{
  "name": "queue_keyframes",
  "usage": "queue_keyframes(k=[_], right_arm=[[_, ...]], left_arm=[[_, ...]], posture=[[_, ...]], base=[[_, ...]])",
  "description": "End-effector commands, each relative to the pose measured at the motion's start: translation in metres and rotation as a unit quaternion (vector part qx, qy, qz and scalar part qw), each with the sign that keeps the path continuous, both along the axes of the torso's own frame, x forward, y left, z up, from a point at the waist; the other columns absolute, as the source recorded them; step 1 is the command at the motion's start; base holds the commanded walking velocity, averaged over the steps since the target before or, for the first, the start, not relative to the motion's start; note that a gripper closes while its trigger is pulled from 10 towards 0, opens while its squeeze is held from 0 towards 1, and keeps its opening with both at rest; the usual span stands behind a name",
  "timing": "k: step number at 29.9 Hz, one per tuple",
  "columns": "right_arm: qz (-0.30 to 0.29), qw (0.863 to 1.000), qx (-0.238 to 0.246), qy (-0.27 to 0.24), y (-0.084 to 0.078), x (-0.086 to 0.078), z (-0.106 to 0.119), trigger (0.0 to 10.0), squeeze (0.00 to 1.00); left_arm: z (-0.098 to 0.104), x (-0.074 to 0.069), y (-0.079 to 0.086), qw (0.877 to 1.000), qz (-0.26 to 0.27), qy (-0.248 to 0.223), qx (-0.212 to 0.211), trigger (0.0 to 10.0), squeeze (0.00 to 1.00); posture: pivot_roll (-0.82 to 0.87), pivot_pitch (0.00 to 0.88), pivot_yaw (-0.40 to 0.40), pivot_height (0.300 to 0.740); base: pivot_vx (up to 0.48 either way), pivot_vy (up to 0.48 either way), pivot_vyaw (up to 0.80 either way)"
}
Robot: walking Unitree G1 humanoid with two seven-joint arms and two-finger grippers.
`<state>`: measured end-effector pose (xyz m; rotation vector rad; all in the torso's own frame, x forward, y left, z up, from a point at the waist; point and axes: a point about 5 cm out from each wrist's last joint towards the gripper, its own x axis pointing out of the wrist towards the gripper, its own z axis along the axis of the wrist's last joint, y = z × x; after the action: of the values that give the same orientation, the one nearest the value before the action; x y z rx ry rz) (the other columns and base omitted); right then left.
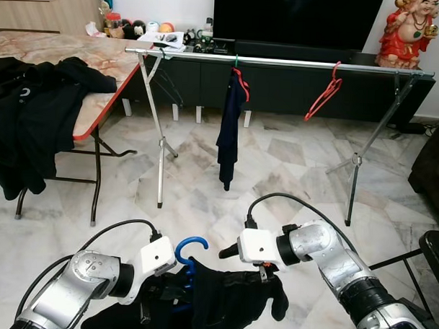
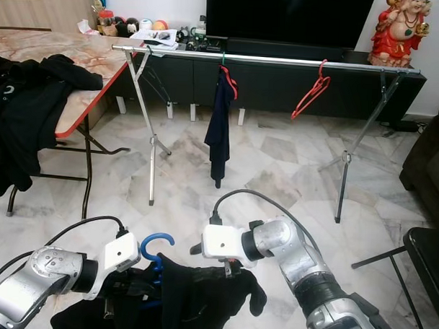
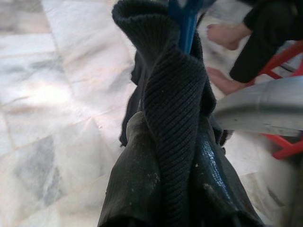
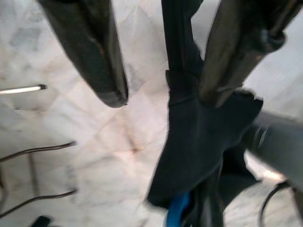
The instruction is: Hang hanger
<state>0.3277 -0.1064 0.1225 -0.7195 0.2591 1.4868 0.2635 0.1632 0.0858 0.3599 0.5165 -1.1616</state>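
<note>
Blue hanger (image 1: 190,251) clamped in left gripper (image 1: 173,287).

You are looking at a marble floor (image 1: 277,166) carrying a rack (image 1: 281,63), which is holding a dark garment (image 1: 229,121) and a red hanger (image 1: 324,92) on its rail. At the floor's left edge a folding table (image 1: 100,59) is bearing black clothes (image 1: 34,107) draping over its near edge.

Both arms are silver metal with rounded, cast-looking joints and black bands at the wrists. Each carries a white box-shaped wrist module, fed by a black cable looping up and back. The left gripper (image 1: 168,293) and right gripper (image 4: 161,99) have long, glossy black fingers.
</note>
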Motion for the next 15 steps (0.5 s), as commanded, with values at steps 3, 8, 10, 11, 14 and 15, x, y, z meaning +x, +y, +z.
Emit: queue_keyframes(k=[3, 8, 10, 11, 14, 15], right_arm=[[-0.027, 0.999, 0.029, -0.026, -0.001, 0.009, 0.016, 10.0, 1.00], [-0.195, 0.967, 0.153, -0.063, -0.015, 0.027, 0.028, 10.0, 0.15], [-0.283, 0.941, 0.176, -0.059, -0.029, 0.033, 0.018, 10.0, 0.00], [-0.355, 0.915, 0.187, -0.045, -0.041, 0.034, 0.006, 10.0, 0.00], [-0.473, 0.860, 0.192, -0.007, -0.062, 0.028, -0.025, 10.0, 0.00], [-0.527, 0.828, 0.192, 0.017, -0.072, 0.022, -0.041, 10.0, 0.00]], left_arm=[[0.001, 0.009, 0.003, 0.999, 0.026, -0.026, 0.004, 0.0, 0.00], [-0.012, 0.026, 0.013, 0.986, 0.138, -0.087, 0.022, 0.0, 0.00], [-0.015, 0.032, 0.018, 0.975, 0.184, -0.121, 0.036, 3.5, 0.00], [-0.018, 0.035, 0.022, 0.968, 0.216, -0.125, 0.037, 10.0, 0.00], [-0.020, 0.036, 0.027, 0.957, 0.254, -0.137, 0.035, 10.0, 0.00], [-0.021, 0.037, 0.029, 0.953, 0.269, -0.140, 0.030, 10.0, 0.00]], posture=[[0.08, 0.068, -0.013, 0.740], [0.07, 0.061, 0.003, 0.740], [0.08, 0.058, 0.002, 0.740], [0.07, 0.055, -0.001, 0.740], [0.08, 0.051, -0.003, 0.740], [0.08, 0.050, 0.000, 0.740]], base=[[0.000, 0.000, 0.00], [0.000, 0.000, 0.00], [0.000, 0.000, 0.00], [0.000, 0.000, 0.00], [0.000, 0.000, 0.00], [0.000, 0.000, 0.00]])
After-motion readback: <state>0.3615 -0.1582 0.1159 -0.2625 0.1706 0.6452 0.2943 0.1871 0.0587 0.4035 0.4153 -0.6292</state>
